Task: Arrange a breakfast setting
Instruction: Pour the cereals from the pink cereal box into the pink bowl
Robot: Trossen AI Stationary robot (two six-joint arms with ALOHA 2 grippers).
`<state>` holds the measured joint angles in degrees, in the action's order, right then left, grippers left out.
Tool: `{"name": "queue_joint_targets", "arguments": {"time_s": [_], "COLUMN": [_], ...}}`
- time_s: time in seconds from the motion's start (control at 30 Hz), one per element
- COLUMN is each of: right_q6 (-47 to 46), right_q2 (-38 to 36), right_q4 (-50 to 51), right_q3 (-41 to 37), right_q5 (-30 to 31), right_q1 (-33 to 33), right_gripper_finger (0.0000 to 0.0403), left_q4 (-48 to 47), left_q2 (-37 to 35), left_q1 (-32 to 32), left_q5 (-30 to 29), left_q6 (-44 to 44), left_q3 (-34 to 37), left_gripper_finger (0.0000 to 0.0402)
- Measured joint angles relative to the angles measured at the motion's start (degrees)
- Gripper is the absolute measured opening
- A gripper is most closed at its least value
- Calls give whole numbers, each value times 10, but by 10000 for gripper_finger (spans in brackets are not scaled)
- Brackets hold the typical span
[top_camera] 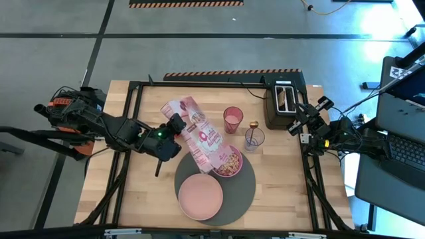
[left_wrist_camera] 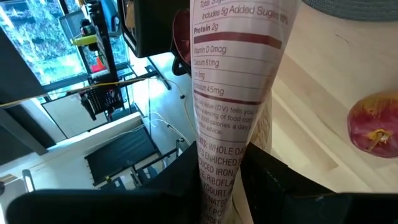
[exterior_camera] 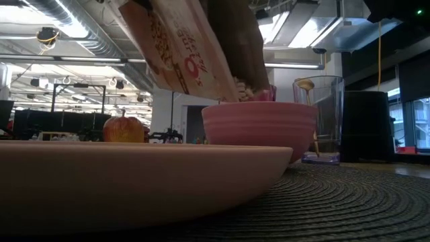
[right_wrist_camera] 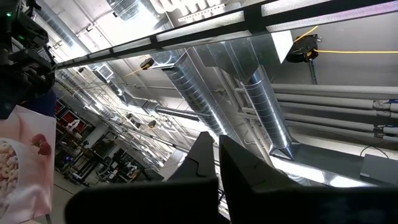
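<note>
Two thin fingers are all that hold the cereal box (top_camera: 199, 138) — the left gripper (top_camera: 174, 130) pinches its flattened end narrowly, left of centre in the high view, with the box tipped down and to the right so its mouth sits over the pink bowl (top_camera: 229, 164). That slim pinch looks like the main risk: the box could twist or slip out and land on the bowl's rim, or cereal could overshoot onto the round dark-grey mat (top_camera: 247, 189). Swinging it back could also brush the pink tumbler (top_camera: 233, 119) or the clear glass (top_camera: 254, 139) just above the bowl.

The left arm reaches in from the frame's left edge, wrist rolled to pour. The pink plate (top_camera: 200, 196) lies bottom-centre on the mat; the red apple (left_wrist_camera: 374, 129) rests on bare wood. The right gripper (top_camera: 298, 123), fingers closed on nothing, waits at the right, beside the toaster (top_camera: 283, 103).
</note>
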<state>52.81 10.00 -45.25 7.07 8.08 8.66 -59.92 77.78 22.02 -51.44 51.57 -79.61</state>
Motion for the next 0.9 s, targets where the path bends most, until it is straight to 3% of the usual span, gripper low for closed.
{"name": "queue_joint_targets", "arguments": {"time_s": [0.33,0.9], "right_q6": [0,2], "right_q2": [0,0], "right_q4": [0,3], "right_q3": [0,0], "right_q5": [0,1], "right_q1": [0,0], "right_gripper_finger": [0,0], "left_q4": [-9,5], "left_q2": [36,31], "left_q1": [-5,-5], "left_q5": [-22,-62], "left_q6": [1,16], "left_q3": [0,0], "left_gripper_finger": [96,96]}}
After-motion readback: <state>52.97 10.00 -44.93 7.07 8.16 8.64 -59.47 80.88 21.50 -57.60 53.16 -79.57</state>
